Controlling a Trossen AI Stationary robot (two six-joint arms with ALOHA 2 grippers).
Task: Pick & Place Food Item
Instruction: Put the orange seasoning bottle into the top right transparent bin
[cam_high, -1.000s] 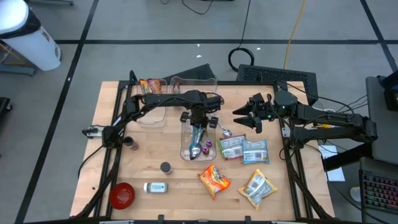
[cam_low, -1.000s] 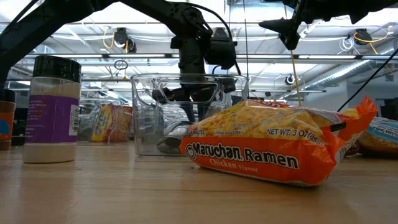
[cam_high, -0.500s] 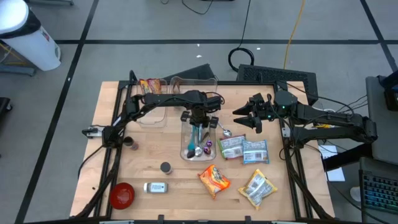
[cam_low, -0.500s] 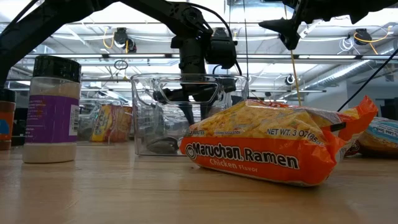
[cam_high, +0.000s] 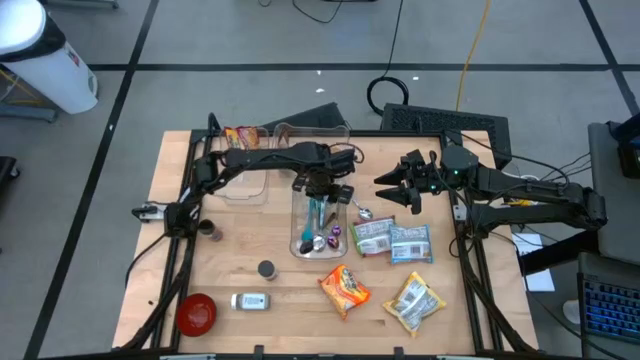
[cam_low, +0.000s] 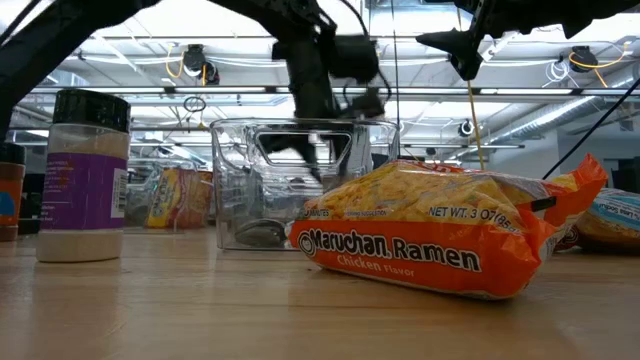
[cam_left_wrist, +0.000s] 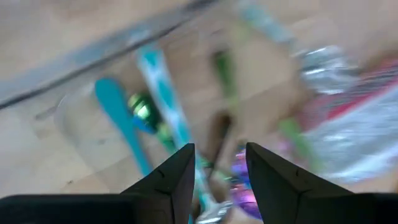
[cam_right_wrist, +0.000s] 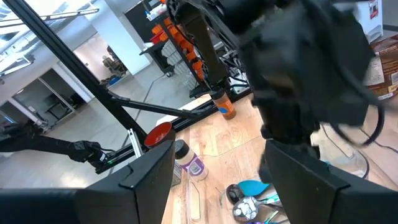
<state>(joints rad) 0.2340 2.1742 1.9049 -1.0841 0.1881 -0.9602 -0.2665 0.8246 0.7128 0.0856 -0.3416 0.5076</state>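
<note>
Looking across the desk (cam_high: 190, 265) from its front edge, I see the nearest food item, the orange ramen packet (cam_low: 440, 240), lying flat and untouched just in front of the clear bin (cam_high: 318, 222), with three more packets (cam_high: 392, 240) beside and behind it on the right-hand side. My worry starts there: most of the task's food is still on the wood, while my left gripper (cam_high: 322, 187) hangs over the far end of that bin, which holds utensils (cam_left_wrist: 163, 109), not food. In the left wrist view its fingers (cam_left_wrist: 171, 177) stand partly apart with nothing between them, the spoons blurred below. If I come down carelessly from here, a finger could catch the bin's thin wall and tip or drag it, or hook a spoon handle. The ramen wrapper looks slick and puffy, so I judge a shallow pinch could slide off. Room is tight around the bin: loose cutlery (cam_high: 362, 212) lies just beside it, towards the packets. The left front of the desk is roomier, with only three spice jars and a red bowl (cam_high: 196, 313) well apart. Farther back, my right gripper (cam_high: 399, 192) hovers above the desk's right rear, fingers wide and empty, near the packets; both arms reaching there would crowd each other.
</note>
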